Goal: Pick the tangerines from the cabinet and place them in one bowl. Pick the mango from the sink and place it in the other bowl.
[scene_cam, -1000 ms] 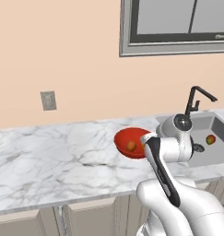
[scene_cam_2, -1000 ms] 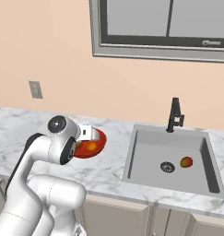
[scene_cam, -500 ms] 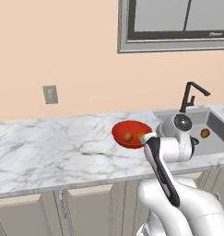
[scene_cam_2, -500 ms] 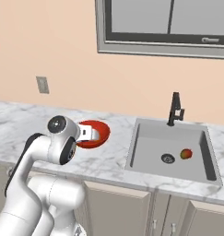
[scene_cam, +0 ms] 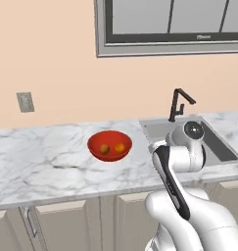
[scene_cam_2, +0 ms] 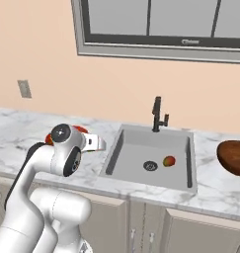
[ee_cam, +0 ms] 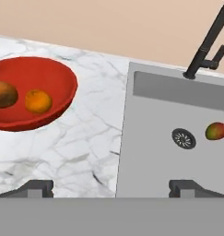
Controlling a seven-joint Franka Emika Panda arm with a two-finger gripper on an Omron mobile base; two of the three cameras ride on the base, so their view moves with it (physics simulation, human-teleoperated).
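The red bowl (ee_cam: 49,73) sits on the marble counter with both tangerines (ee_cam: 38,101) (ee_cam: 3,94) inside; it also shows left of my arm (scene_cam: 109,139). In the grey sink (ee_cam: 150,156) the mango (ee_cam: 216,131) lies just right of the round drain (ee_cam: 183,138), and the right base view shows the mango (scene_cam_2: 168,161) there too. My gripper (ee_cam: 111,189) hangs open and empty above the counter strip between bowl and sink. The brown bowl (scene_cam_2: 232,157) stands right of the sink (scene_cam_2: 136,153). The cabinet is out of view.
A black angular faucet (scene_cam_2: 158,114) rises behind the basin, under a wide window (scene_cam_2: 161,24). A wall outlet (scene_cam: 25,102) is at the left. Marble counter (scene_cam: 42,162) stretches left of the red bowl, with cupboard doors below.
The whole picture has slid left as the base drove right: the sink has come nearer the middle and the brown bowl has entered at the right. The gripper has stayed open.
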